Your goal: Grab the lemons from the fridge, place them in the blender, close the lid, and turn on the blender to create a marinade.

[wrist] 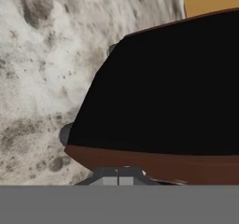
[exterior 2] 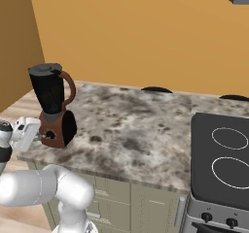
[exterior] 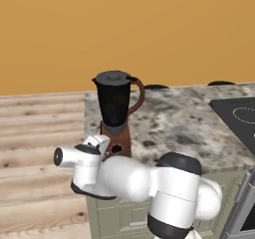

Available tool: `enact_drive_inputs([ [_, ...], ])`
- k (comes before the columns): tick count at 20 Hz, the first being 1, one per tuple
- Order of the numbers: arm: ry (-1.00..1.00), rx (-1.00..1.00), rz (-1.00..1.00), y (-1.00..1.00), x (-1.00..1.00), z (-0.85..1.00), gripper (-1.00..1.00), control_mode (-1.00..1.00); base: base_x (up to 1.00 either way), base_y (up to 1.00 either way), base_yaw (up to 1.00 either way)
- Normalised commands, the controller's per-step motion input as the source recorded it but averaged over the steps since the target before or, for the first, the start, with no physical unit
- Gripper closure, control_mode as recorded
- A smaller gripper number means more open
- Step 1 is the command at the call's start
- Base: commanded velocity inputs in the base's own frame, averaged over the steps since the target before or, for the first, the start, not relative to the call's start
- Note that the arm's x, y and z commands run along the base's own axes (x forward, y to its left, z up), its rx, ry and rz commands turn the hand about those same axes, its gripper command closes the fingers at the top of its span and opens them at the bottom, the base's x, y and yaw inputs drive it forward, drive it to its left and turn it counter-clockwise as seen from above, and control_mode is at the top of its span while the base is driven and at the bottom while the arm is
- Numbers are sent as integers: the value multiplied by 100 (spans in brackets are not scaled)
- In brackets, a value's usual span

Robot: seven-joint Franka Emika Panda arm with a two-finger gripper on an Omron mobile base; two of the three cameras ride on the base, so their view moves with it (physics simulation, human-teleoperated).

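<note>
We see blender (exterior: 116, 111) at table (exterior: 189, 128) corner, lid (exterior: 114, 77) seated on jar. Our claw (wrist: 118, 175) shut, empty, tips pressed at brown base by knob (exterior 2: 50, 135). We judge knob stiff, small; push or pinch rim. Blender top-heavy, may slide.
</note>
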Motion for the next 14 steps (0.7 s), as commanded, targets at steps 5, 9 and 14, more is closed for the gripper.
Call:
enact_drive_inputs([
  [5, 0, 0, 0, -18, 18, 0, 100, -100, 0, 0, 0],
  [9, 0, 0, 0, -1, 41, 0, 100, -100, 0, 0, 0],
  [14, 0, 0, 2, -13, 8, 0, 100, -100, 0, 0, 0],
])
